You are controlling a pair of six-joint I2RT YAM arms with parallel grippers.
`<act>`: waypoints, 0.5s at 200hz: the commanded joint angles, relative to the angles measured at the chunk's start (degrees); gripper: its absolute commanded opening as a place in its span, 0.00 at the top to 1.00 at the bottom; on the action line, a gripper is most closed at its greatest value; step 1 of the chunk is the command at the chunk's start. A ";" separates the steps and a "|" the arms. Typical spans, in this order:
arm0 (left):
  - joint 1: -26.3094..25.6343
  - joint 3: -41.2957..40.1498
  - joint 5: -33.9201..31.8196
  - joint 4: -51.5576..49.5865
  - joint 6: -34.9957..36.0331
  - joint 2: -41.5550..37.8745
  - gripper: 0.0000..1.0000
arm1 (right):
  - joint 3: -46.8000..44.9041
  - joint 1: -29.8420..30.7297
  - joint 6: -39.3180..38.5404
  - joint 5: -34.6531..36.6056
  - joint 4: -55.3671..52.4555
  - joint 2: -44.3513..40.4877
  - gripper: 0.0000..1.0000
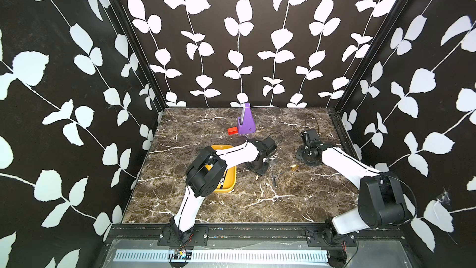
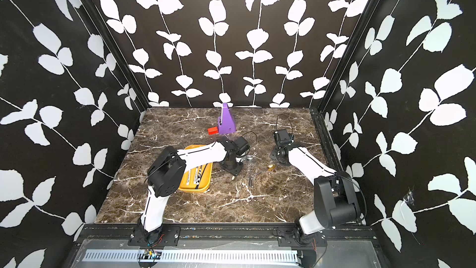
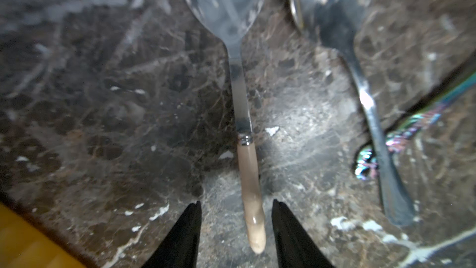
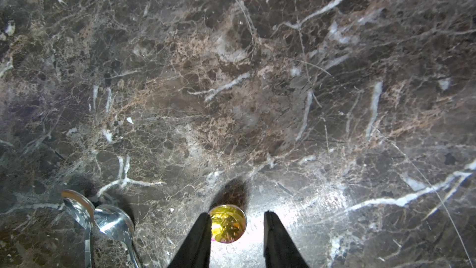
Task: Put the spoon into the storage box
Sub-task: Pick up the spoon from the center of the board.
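left tool point(image 3: 235, 201) | straddles spoon point(image 3: 247, 171) handle (gaps both sides) | storage box point(image 3: 20, 241) near

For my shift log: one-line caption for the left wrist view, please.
Left gripper, jaws open, straddles the beige-handled steel spoon lying on the brown marble tabletop.

Black leaf-patterned walls point(image 1: 231, 47) enclose a brown marble tabletop point(image 1: 231, 202).

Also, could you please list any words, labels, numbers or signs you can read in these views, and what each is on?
No legible text in any view.
Dark marks on the pale items in the storage box: too small to read.
No lettering visible on the purple stand or the red block.
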 commanded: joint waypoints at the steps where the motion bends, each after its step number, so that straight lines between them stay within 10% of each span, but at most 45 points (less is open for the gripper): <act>1: -0.51 1.34 -0.76 -1.94 0.88 0.84 0.51 | 0.28 -0.41 -0.63 -0.19 0.71 -0.07 0.63; 100: -0.90 3.85 -4.01 -0.65 -0.15 7.24 0.62 | 1.01 -0.75 -0.80 -1.23 0.16 0.21 0.63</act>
